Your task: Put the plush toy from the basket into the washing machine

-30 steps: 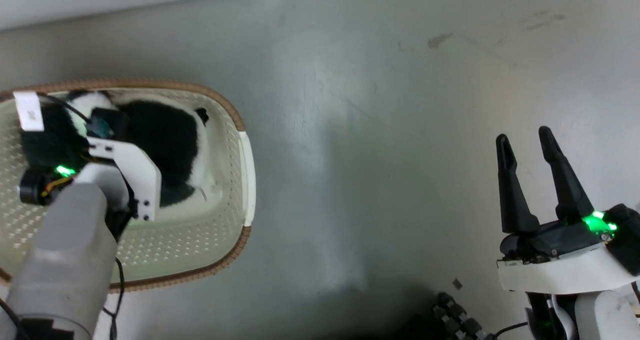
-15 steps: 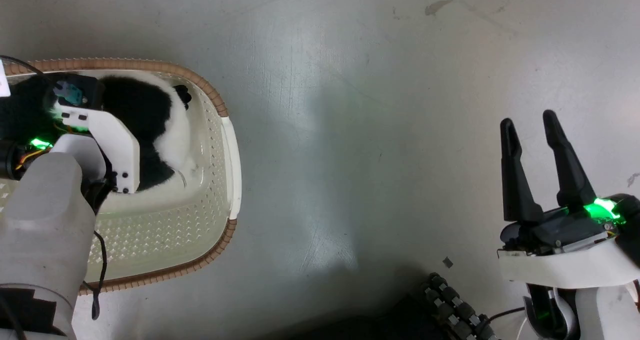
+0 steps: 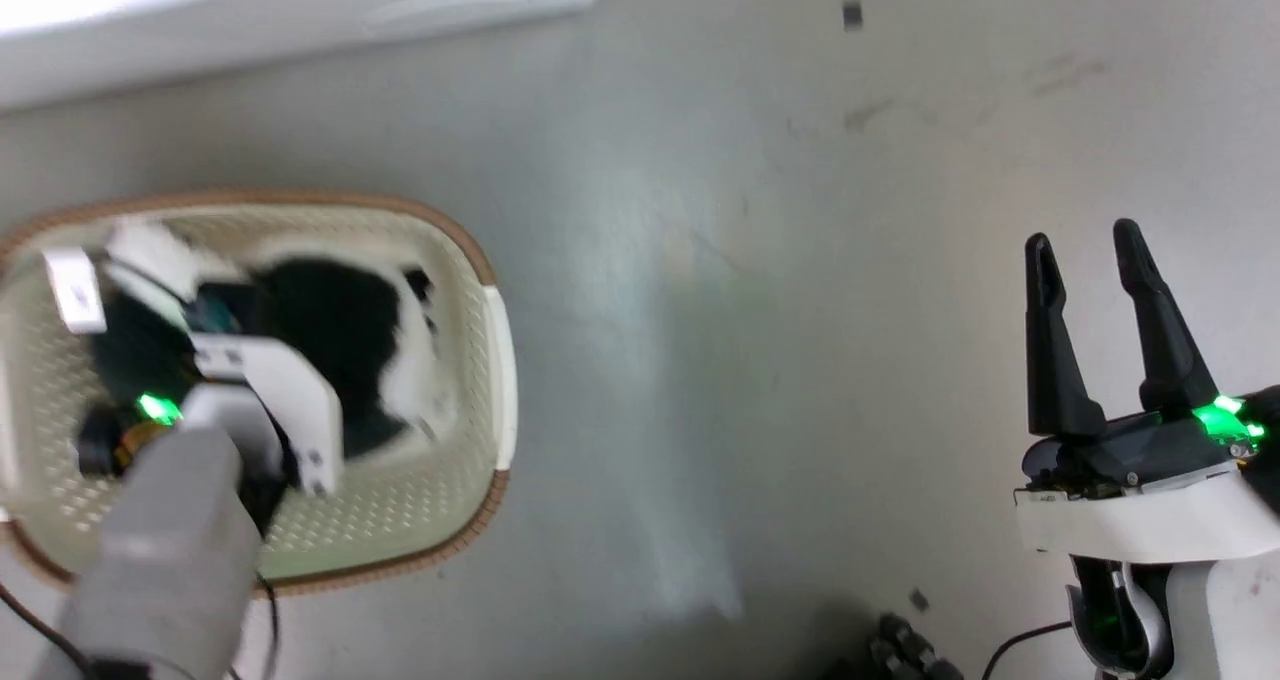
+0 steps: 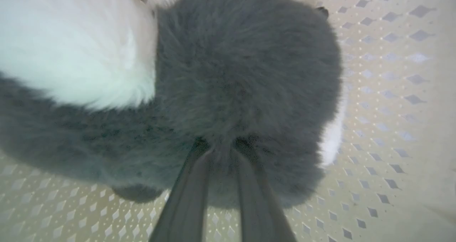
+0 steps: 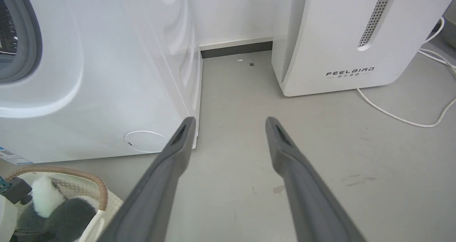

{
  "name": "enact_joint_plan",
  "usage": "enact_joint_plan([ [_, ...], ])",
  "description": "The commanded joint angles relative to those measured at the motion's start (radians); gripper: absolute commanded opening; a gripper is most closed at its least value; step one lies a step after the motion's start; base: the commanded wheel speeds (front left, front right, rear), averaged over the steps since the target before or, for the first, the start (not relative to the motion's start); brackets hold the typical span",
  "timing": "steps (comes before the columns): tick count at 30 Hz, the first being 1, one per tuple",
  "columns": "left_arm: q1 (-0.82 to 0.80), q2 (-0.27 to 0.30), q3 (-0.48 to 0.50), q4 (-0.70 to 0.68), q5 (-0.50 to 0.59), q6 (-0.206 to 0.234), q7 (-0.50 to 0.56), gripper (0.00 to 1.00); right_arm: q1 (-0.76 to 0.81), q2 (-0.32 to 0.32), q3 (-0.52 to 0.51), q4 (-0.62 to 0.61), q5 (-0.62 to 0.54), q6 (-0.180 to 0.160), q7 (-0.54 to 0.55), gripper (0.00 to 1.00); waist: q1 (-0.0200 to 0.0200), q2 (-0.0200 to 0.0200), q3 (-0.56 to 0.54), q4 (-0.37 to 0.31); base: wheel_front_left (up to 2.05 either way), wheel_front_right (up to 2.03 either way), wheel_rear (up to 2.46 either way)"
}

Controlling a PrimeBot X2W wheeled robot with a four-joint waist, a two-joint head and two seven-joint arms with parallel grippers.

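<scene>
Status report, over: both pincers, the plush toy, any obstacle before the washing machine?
Left pincer shut on plush toy fur, toy low in basket. Right pincer open over floor, idle. No obstacle seen toward washing machine.

White FEELBIRD appliance (image 5: 338,39), white cable (image 5: 392,115), grey floor (image 5: 242,135)

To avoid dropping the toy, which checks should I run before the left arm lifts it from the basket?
1. Left gripper shut on toy: ok, tips buried in fur.
2. Toy inside basket: ok.
3. Grip deep enough to hold: cannot tell.
4. Right gripper open, away from basket: ok.
5. Washer door open: cannot tell, porthole cut off at the picture's edge.
</scene>
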Motion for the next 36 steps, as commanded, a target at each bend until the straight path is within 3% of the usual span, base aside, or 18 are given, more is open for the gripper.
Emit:
enact_joint_plan([
  [1, 0.031, -0.013, -0.006, 0.007, -0.009, 0.003, -0.013, 0.00, 0.005, 0.000, -0.006, 0.006, -0.008, -0.001, -0.004, 1.00, -0.0001, 0.0000, -0.085, 0.029, 0.00, 0.00, 0.00],
  [12, 0.182, -0.085, -0.047, -0.023, -0.072, 0.003, -0.196, 0.00, 0.072, 0.000, -0.048, 0.037, -0.069, -0.001, -0.004, 1.00, -0.0001, 0.0000, -0.342, 0.102, 0.00, 0.00, 0.00],
  [24, 0.307, -0.114, -0.061, -0.124, -0.126, 0.003, -0.308, 0.00, 0.146, 0.000, -0.050, 0.049, -0.092, -0.001, -0.004, 1.00, -0.0001, 0.0000, -0.515, 0.170, 0.00, 0.00, 0.00],
  [36, 0.480, -0.104, 0.069, -0.522, -0.054, 0.045, -0.310, 0.00, 0.186, 0.000, -0.048, 0.046, -0.093, -0.001, -0.004, 1.00, -0.0001, 0.0000, -0.592, 0.183, 0.00, 0.00, 0.00],
])
